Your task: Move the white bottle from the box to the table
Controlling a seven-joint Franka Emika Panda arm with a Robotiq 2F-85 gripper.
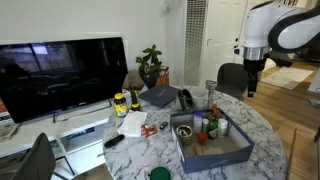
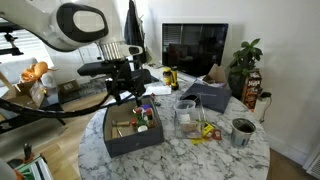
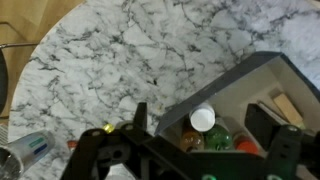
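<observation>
In the wrist view the white bottle stands upright in a corner of the grey-blue box, seen from above by its round white cap. A green bottle, an orange-capped one and a red one stand close beside it. My gripper is open and hovers above the white bottle, one finger on each side, not touching it. In the second exterior view the gripper hangs above the box on the round marble table.
A dark round bowl sits inside the box with the bottles. On the table are a grey laptop-like item, a yellow bottle, a metal cup and small clutter. A TV, a plant and a chair stand around.
</observation>
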